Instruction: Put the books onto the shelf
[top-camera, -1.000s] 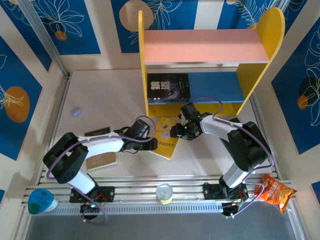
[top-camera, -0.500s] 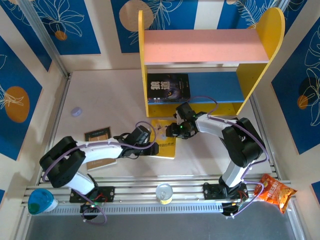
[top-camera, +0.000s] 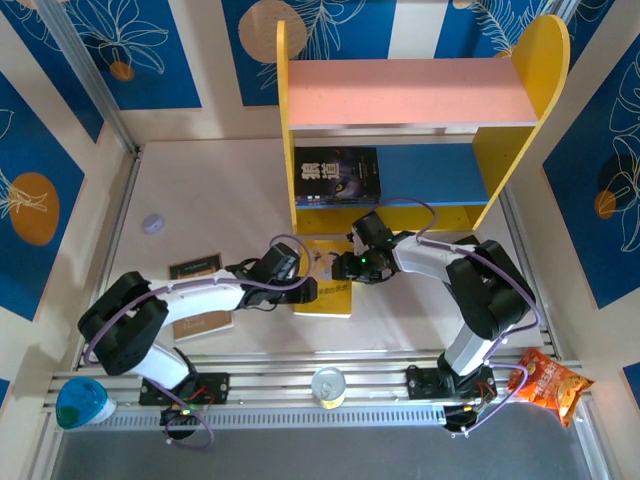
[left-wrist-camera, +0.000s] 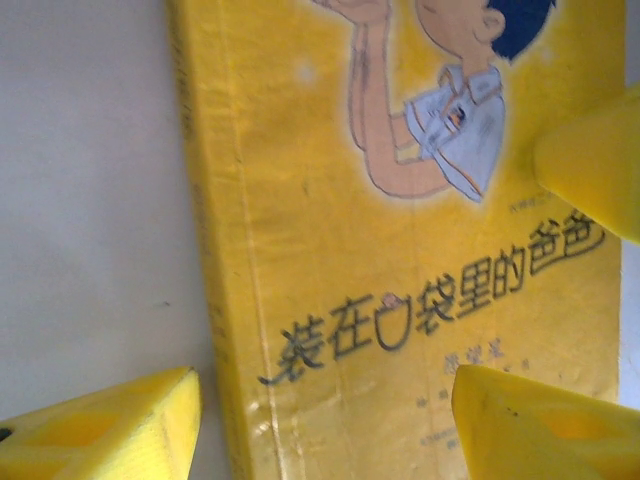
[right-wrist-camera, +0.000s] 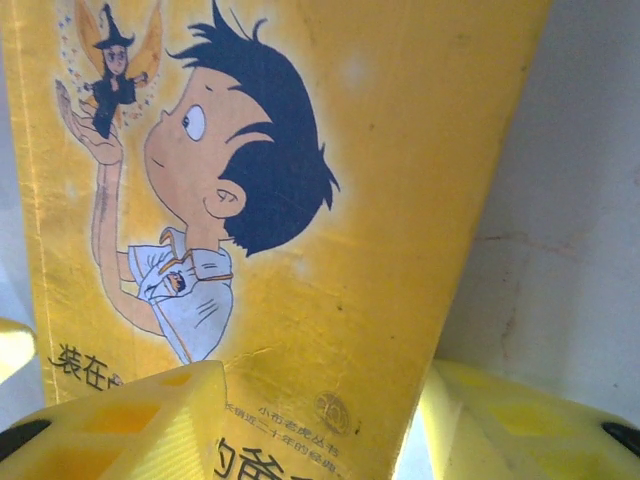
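The yellow cartoon book (top-camera: 330, 292) lies flat on the table (top-camera: 220, 200), just in front of the shelf (top-camera: 410, 92) (1 black book (top-camera: 337, 176) lies flat on its lower tier). The left gripper (left-wrist-camera: 320, 430) is part open, 1 finger over the cover and 1 beside the spine. The right gripper (right-wrist-camera: 325, 425) straddles another edge likewise. Neither seems to clamp it, though contact is hard to judge.

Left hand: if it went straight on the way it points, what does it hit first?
Most likely the yellow book: the left hand points at its spine edge, jaws open astride it, so one finger meets the cover, the other the table beside it. Depth left is unclear.
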